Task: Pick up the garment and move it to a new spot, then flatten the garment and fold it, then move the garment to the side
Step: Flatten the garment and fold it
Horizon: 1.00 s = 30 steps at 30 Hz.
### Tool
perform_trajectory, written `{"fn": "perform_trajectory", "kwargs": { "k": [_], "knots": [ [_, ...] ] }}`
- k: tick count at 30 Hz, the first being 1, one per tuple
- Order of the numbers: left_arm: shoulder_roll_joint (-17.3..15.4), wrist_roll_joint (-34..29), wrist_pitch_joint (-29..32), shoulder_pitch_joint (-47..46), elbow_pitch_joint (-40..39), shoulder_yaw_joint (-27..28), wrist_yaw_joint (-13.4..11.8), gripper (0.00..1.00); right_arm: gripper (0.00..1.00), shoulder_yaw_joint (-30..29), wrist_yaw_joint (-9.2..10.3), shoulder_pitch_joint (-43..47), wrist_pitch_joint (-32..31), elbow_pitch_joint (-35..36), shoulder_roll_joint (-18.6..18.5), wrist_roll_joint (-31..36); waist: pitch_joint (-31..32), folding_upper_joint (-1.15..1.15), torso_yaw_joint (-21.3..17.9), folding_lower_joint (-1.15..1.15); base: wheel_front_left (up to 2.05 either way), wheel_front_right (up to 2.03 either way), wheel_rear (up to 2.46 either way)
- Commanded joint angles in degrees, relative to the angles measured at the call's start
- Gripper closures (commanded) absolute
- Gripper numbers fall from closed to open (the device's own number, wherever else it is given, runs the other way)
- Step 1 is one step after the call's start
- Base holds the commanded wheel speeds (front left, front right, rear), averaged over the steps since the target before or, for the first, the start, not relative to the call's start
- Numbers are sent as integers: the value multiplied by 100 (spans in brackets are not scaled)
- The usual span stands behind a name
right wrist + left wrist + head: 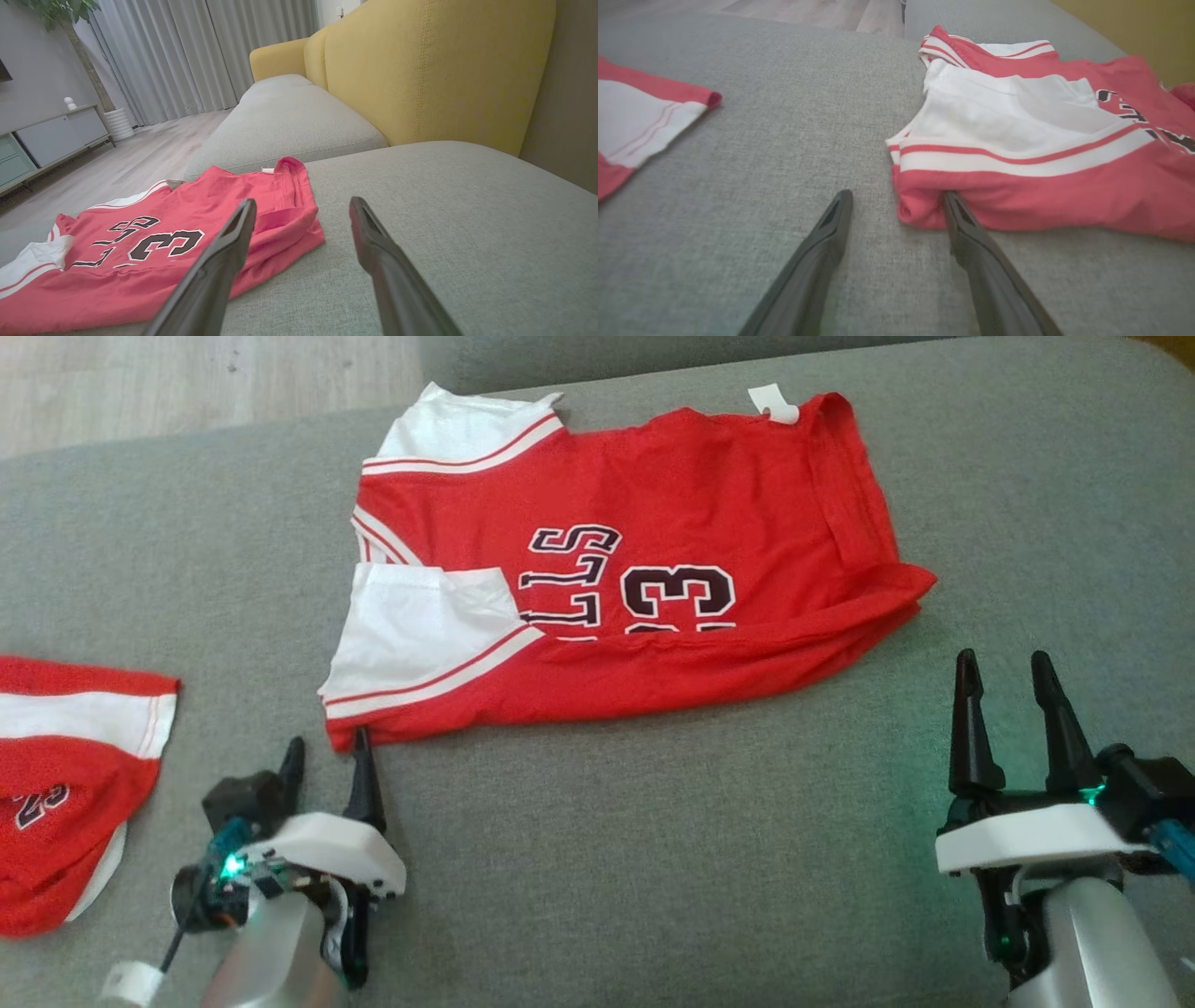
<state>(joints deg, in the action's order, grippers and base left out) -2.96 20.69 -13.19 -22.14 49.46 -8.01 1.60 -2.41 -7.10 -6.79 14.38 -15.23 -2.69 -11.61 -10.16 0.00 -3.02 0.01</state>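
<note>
The garment (pixel 653 551) is a red jersey with white sleeves and black "LLS" and "3" lettering showing, lying folded on the grey sofa cushion (pixel 653 859). My left gripper (pixel 327 756) is open at the jersey's near left corner; in the left wrist view (pixel 896 200) one fingertip (pixel 952 200) touches the red hem (pixel 1017 205), the other rests on bare cushion. My right gripper (pixel 1004 677) stands open just right of the jersey's near right corner (pixel 299 224), with nothing between its fingers (pixel 233 233).
A second red and white garment (pixel 65 775) lies at the cushion's left edge. The yellow sofa back (pixel 420 70) rises on the right. Wooden floor (pixel 187 383) lies beyond the far edge. Bare cushion stretches in front of the jersey.
</note>
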Motion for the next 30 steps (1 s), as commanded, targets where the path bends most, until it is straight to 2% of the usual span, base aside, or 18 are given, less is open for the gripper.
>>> {"fn": "perform_trajectory", "kwargs": {
  "k": [1,13,25,30],
  "knots": [
    [-122,57,-48,-221,23,202,36,0,0,156,-39,-206,62,165,-19,-28,-27,0,-48,-1,0,0,0],
    [-88,423,-150,-629,653,304,381,0,0,167,-39,-244,62,86,-19,-124,-14,0,-135,-1,0,0,0],
    [-31,817,-179,-363,-125,508,541,0,0,151,-39,-120,62,-82,-19,-214,249,0,-36,-1,0,0,0],
    [-15,815,-67,-316,-28,313,501,0,0,225,-39,-151,62,-118,-19,-225,263,0,-41,-1,0,0,0]
  ]
}}
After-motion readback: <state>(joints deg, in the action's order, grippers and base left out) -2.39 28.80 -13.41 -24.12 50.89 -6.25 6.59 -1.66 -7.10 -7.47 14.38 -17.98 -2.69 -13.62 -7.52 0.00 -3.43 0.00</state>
